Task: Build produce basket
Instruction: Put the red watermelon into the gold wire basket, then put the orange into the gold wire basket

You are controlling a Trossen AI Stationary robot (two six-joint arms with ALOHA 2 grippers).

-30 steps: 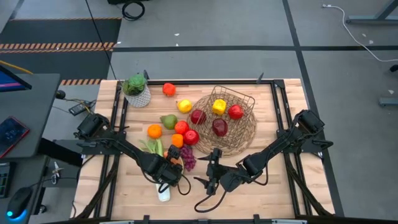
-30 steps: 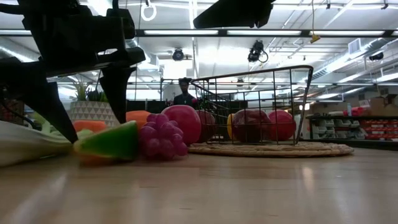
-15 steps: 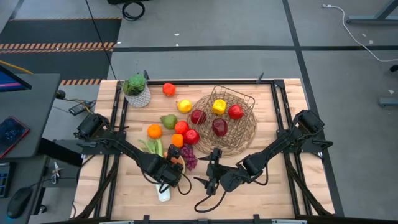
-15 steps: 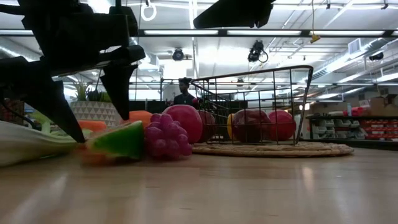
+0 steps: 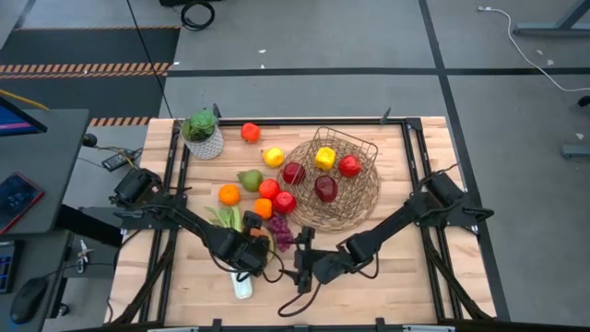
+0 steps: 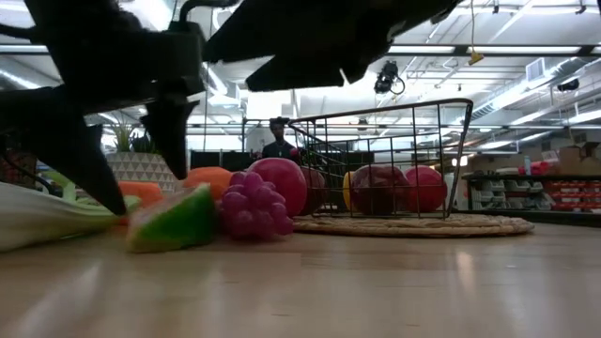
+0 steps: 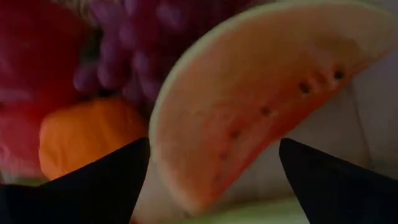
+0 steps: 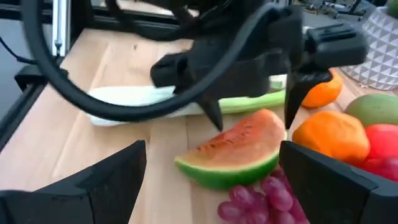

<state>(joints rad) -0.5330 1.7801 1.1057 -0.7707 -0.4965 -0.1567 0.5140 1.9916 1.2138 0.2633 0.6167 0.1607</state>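
The watermelon slice [image 8: 231,149] lies on the table on its side, next to the purple grapes [image 6: 252,207] and to the right of the leek [image 8: 155,99]. My left gripper [image 8: 252,121] points down over the slice, open, one finger on its rind side, the other on its cut side. My right gripper [image 5: 300,262] hovers open just to the right of the slice, aimed at it, with nothing between its fingers. The wire basket [image 5: 364,207] at the back right holds three red fruits and a yellow one. An orange [image 5: 229,195], a pear [image 5: 249,179] and apples [image 5: 277,195] lie loose to its left. My left gripper's fingers [image 7: 93,183] stand on either side of the watermelon slice's rind [image 7: 163,118], coming from above. The slice rests on the table. Whether either finger touches it, I cannot tell.
A white patterned pot with a green plant [image 5: 203,134] stands at the back left, with a red-orange fruit [image 5: 250,132] and a lemon [image 5: 273,157] near it. Bare wood lies along the near edge and at the right [image 5: 406,267].
My right gripper has come down and toward the table's left, closing in on the watermelon slice beside my left gripper. My left gripper has rolled about its own line over the slice, which has shifted slightly on the table.
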